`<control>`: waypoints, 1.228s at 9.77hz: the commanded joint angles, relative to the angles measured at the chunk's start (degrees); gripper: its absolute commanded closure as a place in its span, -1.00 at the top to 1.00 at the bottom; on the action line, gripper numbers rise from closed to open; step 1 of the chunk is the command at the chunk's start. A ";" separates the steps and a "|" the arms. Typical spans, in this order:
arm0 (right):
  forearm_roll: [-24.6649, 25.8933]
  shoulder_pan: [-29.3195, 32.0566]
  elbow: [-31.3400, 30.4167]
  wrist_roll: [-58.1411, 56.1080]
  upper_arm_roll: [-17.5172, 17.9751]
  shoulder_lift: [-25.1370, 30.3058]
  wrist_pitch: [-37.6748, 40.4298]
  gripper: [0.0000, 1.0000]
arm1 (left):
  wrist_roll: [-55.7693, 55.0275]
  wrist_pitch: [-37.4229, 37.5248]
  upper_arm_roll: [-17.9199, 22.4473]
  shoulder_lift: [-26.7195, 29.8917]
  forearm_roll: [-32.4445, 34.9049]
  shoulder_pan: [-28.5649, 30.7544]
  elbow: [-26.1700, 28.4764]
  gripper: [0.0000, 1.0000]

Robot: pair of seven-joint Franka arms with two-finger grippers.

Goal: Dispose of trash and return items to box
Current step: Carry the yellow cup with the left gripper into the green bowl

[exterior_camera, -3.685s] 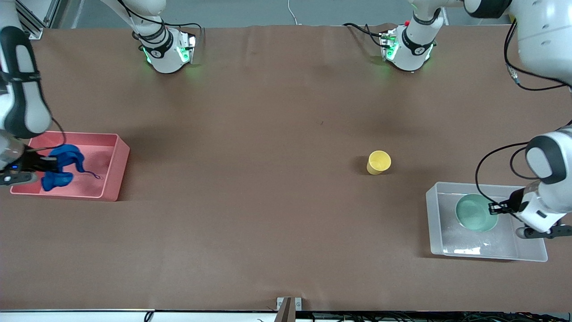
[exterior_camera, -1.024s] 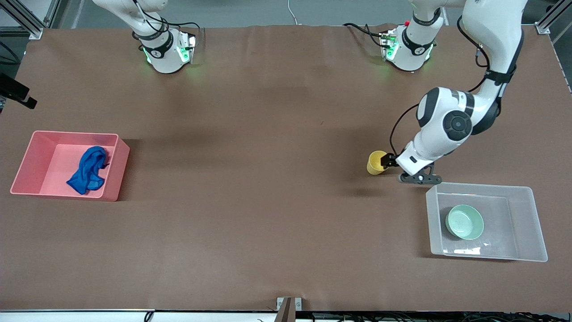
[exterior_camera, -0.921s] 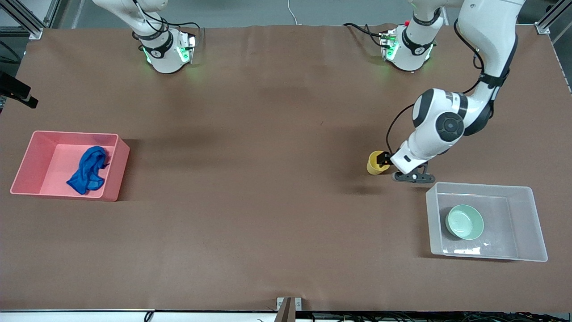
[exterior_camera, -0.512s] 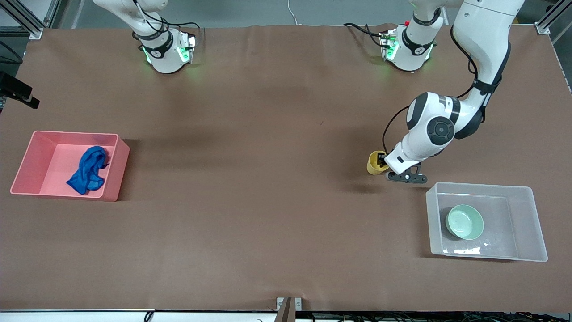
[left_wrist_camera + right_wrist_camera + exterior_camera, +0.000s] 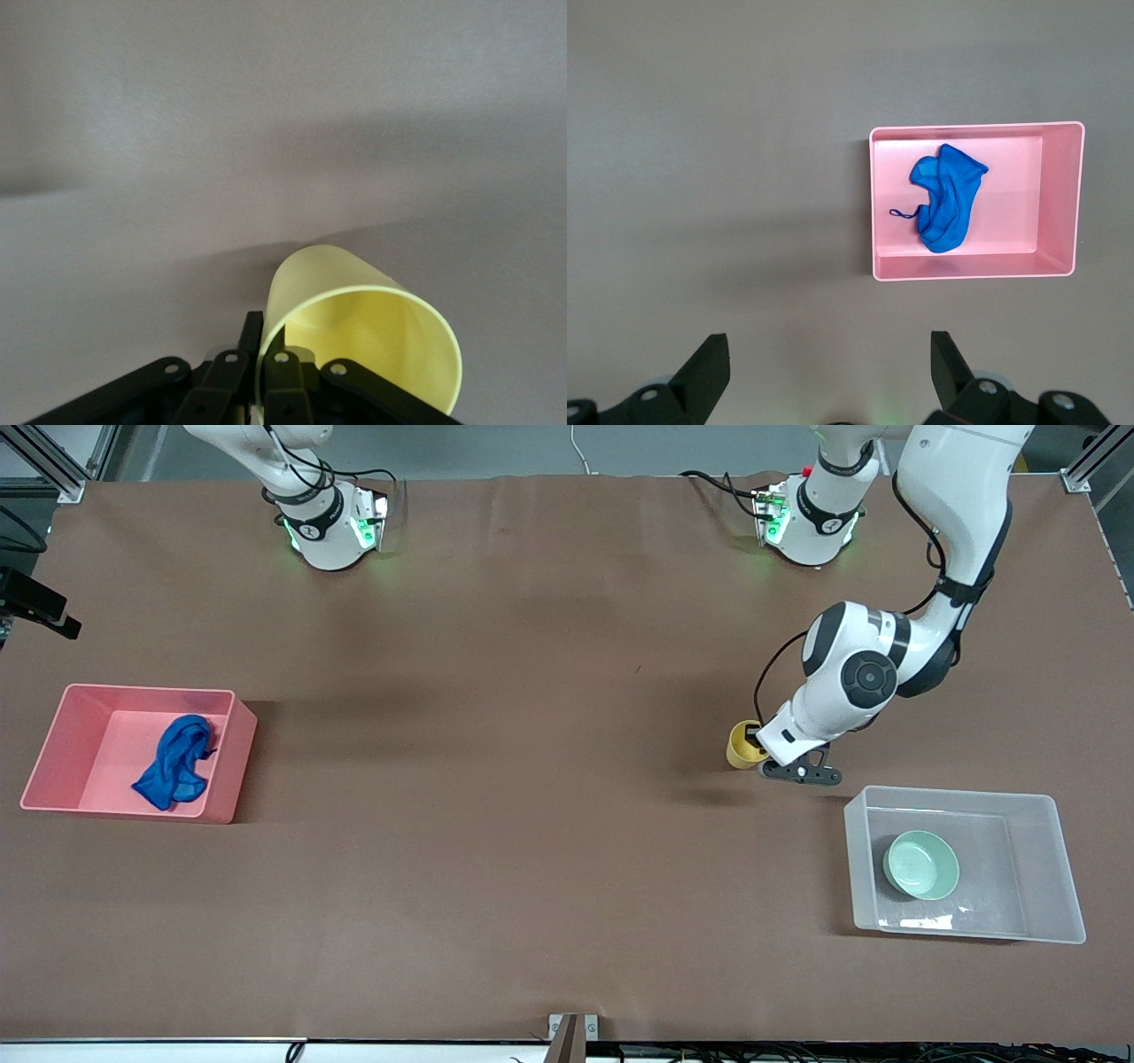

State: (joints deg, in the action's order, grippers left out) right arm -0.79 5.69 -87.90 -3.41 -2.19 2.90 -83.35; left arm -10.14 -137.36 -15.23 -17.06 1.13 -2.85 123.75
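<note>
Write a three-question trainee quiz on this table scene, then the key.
1. True or false: the blue fabric lies in the pink bin.
2. What lies in the clear plastic bin? A) yellow cup B) mint-green bowl C) nothing
3. Fill in: the left gripper has its jaws closed on the rim of the ____.

Key
1. True.
2. B, the mint-green bowl.
3. Yellow cup, on the table farther from the front camera than the clear plastic bin. The right gripper waits open, high above the pink bin.

Brown-covered table [image 5: 532,886], evenly lit
</note>
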 commanded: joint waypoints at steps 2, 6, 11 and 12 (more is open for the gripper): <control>-0.44 0.47 0.71 -0.28 0.26 -0.18 0.73 1.00 | 2.04 2.27 5.44 1.15 1.41 1.80 -8.67 -0.99; -0.18 0.47 0.62 -0.28 0.26 -0.18 0.73 1.00 | 12.65 5.59 16.96 -7.69 0.36 1.88 -25.01 -1.00; -0.18 0.55 0.53 -0.28 0.26 -0.18 0.82 1.00 | 31.66 10.27 25.16 -21.60 -11.23 3.90 -37.80 -0.99; -0.18 0.55 0.53 -0.28 0.26 -0.18 0.82 1.00 | 31.85 10.27 25.17 -22.57 -11.68 3.90 -37.80 -0.99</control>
State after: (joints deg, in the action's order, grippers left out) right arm -0.79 5.71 -87.88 -3.41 -2.24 2.81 -83.23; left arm 20.55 -128.37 9.49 -36.60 -9.17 1.69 87.77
